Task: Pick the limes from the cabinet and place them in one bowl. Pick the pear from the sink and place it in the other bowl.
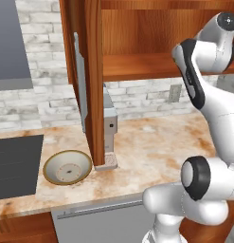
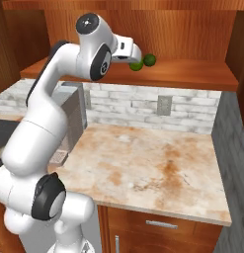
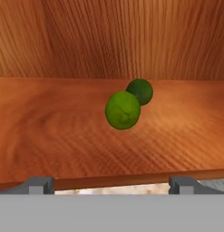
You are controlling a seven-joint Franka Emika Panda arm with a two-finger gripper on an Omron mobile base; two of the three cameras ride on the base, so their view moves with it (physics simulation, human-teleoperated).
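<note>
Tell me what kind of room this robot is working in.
Most likely a kitchen: a wooden wall cabinet with limes on its shelf, a stone counter against a brick backsplash, and a cream bowl.

A speckled orange-tan counter [image 2: 153,168] runs below a pale brick backsplash [image 2: 192,113] with an outlet [image 2: 164,105] — a black cooktop [image 1: 14,163] sits left, a grey dishwasher front [image 1: 102,220] beneath.
</note>
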